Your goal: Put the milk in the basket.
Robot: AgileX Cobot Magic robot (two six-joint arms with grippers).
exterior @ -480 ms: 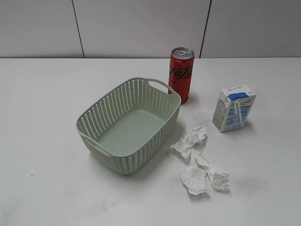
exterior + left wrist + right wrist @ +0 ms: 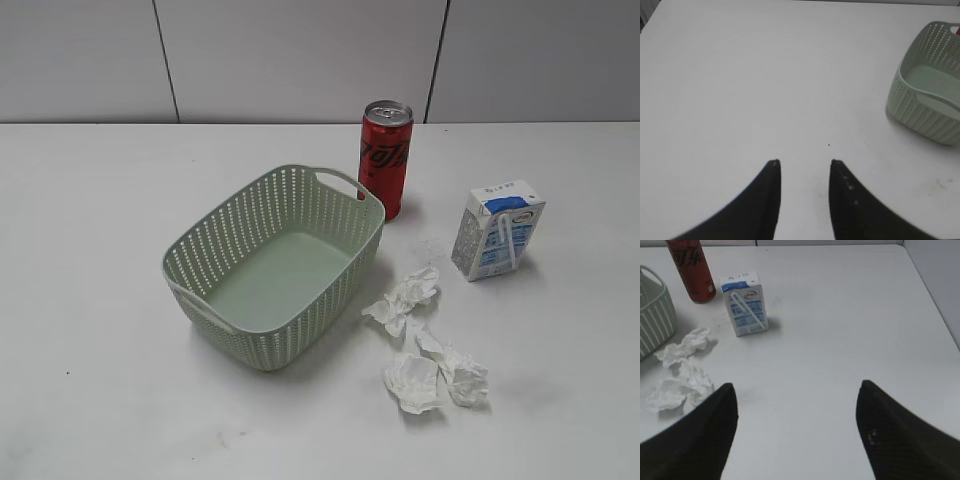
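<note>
The milk (image 2: 497, 229) is a small white carton with a blue top stripe and a straw, upright on the white table at the right. It also shows in the right wrist view (image 2: 745, 303). The sage-green basket (image 2: 330, 188) stands empty left of centre, and also shows in the left wrist view (image 2: 920, 117) and the right wrist view (image 2: 655, 322). My right gripper (image 2: 797, 387) is wide open and empty, well short of the milk. My left gripper (image 2: 804, 162) is open and empty over bare table, left of the basket. Neither gripper shows in the exterior view.
A red can (image 2: 385, 158) stands behind the basket's far right corner, left of the milk. Crumpled white tissues (image 2: 425, 345) lie between the basket and the milk, toward the front. A grey wall runs behind the table.
</note>
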